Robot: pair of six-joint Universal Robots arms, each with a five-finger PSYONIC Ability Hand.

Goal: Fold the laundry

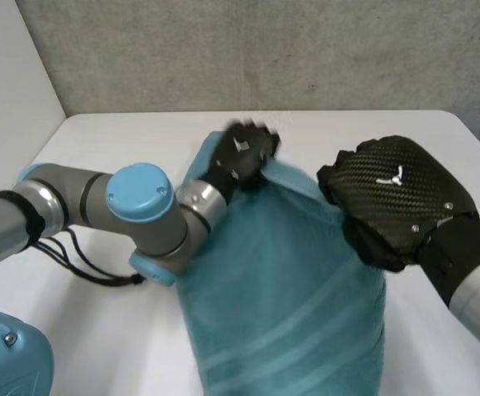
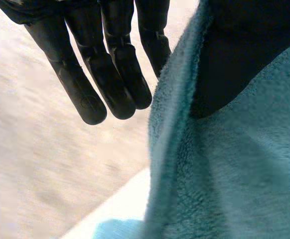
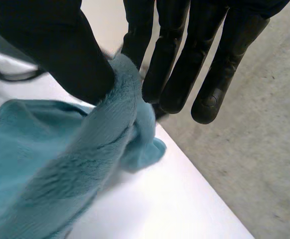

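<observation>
As towel (image 1: pixel 281 297) hangs | left robot hand (image 1: pixel 242 157) pinches top edge | right robot hand (image 1: pixel 397 202) pinches top edge | table (image 1: pixel 372 132) beyond

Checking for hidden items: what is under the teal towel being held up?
Beneath the towel, near its raised edge, white table shows. The part below its hanging middle is covered.

Teal plush towel (image 1: pixel 281 280), hanging upright, pale stripes below

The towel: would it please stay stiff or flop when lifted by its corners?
Probably floppy: the towel sags in folds between the left hand and right hand. Its plush pile looks grippy, so pinches should hold. Likely light: two pinches carry it.
</observation>
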